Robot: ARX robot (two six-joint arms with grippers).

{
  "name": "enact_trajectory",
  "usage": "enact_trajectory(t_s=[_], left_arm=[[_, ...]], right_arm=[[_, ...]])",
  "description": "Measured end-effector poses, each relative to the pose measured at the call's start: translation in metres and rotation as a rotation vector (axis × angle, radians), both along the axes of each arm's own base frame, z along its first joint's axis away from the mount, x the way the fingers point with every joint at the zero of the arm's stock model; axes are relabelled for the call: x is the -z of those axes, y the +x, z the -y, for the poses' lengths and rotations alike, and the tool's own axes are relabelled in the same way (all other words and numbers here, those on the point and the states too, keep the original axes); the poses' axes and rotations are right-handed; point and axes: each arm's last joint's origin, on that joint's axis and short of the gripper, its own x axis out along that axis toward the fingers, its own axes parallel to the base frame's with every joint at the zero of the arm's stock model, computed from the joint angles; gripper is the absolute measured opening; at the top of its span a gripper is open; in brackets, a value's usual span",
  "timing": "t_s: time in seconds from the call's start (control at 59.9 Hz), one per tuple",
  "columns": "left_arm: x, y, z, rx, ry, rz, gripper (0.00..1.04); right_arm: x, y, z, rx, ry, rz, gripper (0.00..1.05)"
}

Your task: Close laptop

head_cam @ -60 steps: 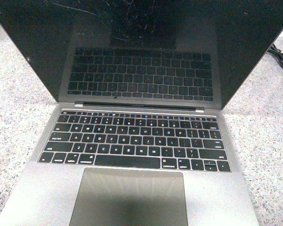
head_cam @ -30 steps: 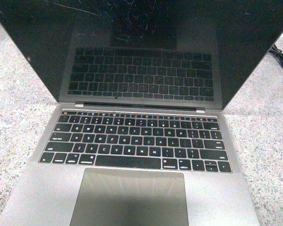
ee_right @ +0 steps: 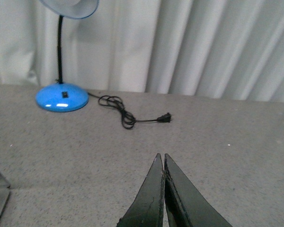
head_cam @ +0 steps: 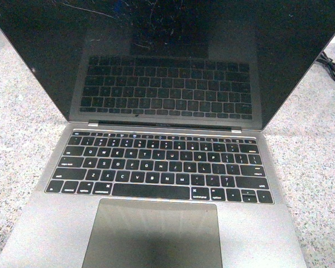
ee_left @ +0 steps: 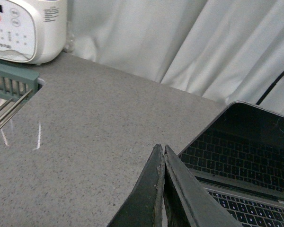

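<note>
We find the laptop (head_cam: pixel 167 167) open on the table (head_cam: pixel 318 167), a cord (head_cam: pixel 332 67) to its right. Before the curtain (ee_right: pixel 203 47) behind the table stand a lamp (ee_right: pixel 61 98) and a cooker (ee_left: pixel 28 28), with a rack (ee_left: pixel 12 81) near the cooker.

Lab-like setup, white curtain (ee_right: pixel 203 47), grey speckled worktop (ee_left: pixel 85 142)

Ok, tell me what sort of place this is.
Probably a staged home-style worktop: an open laptop on a grey speckled counter, a blue desk lamp, and a white kitchen appliance, with white curtains behind.
</note>
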Motion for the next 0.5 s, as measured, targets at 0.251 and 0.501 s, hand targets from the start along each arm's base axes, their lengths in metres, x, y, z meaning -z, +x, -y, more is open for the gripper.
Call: enact_trajectory(t_s=[0.251, 0.501], left_arm=[[-0.043, 0.048, 0.017, 0.157, 0.053, 0.009, 0.04], [-0.070, 0.092, 0.029, 0.276, 0.130, -0.020, 0.04]], right_arm=[[-0.033, 0.073, 0.011, -0.260, -0.139, -0.133, 0.01], [-0.075, 0.143, -0.010, -0.526, -0.182, -0.224, 0.01]])
